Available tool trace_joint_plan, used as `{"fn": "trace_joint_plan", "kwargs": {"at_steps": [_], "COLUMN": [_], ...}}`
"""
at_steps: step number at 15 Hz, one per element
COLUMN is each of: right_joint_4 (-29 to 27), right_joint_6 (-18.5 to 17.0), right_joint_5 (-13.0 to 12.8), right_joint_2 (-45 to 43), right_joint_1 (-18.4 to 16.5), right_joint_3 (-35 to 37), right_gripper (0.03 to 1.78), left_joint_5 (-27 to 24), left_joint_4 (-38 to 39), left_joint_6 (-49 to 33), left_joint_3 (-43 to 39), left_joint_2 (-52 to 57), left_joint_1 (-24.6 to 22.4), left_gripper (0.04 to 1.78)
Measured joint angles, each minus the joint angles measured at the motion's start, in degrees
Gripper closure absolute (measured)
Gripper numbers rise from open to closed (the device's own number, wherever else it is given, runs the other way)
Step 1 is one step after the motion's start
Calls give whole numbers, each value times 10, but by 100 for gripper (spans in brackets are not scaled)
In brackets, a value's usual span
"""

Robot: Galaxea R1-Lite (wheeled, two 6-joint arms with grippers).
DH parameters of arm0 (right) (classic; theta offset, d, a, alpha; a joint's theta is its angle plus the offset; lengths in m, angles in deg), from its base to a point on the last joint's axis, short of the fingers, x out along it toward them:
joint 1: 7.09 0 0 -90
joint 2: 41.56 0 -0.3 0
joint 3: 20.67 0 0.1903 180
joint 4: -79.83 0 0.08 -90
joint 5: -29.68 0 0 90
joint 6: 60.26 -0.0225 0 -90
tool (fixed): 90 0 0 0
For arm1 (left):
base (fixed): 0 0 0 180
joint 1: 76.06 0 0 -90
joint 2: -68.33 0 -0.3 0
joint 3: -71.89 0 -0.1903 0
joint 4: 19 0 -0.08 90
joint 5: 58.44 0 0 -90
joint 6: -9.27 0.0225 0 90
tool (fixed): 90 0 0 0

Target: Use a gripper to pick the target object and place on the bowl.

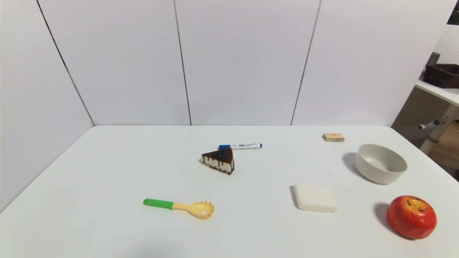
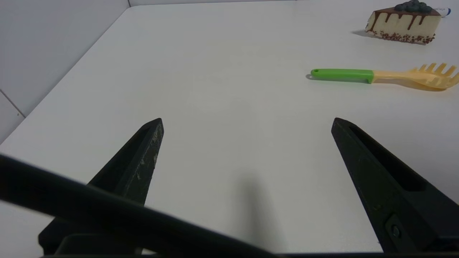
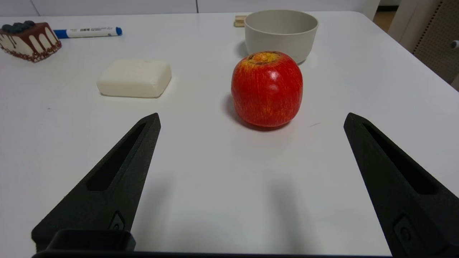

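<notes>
On the left of the white table, the left gripper, a black two-fingered claw, hovers low over bare tabletop with its jaws spread wide and nothing between them; it is out of the head camera's sight. Ahead of it and well apart lies the toy pasta spoon with a bright green handle and a pale yellow toothed head, flat on the table at front left of centre, handle pointing left. Behind the spoon sits a wedge of toy chocolate-topped cake, and just behind that a white marker with a blue cap. Right of centre rests a flat white square block. Farther right and back lies a small tan wafer-like block, then the round beige straight-sided bowl, empty, with a red apple near it toward the front. The right gripper, another black claw, hangs near the apple, jaws wide apart and empty.
</notes>
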Motion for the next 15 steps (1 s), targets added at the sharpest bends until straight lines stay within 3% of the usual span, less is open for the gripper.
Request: {"fn": "trace_joint_plan", "kwargs": {"at_steps": [8, 15], "right_joint_4": [-6, -43], "right_joint_6": [1, -1], "right_joint_5": [0, 22], "right_joint_2": [7, 98], "right_joint_1": [0, 8], "right_joint_3": [-3, -127], "right_gripper": [4, 4], "left_joint_5": [0, 0], "left_joint_4": [0, 0], "left_joint_6": [0, 0], "left_joint_3": [0, 0], "left_joint_2": [0, 0], "left_joint_1": [0, 0], "left_gripper": [13, 13]}}
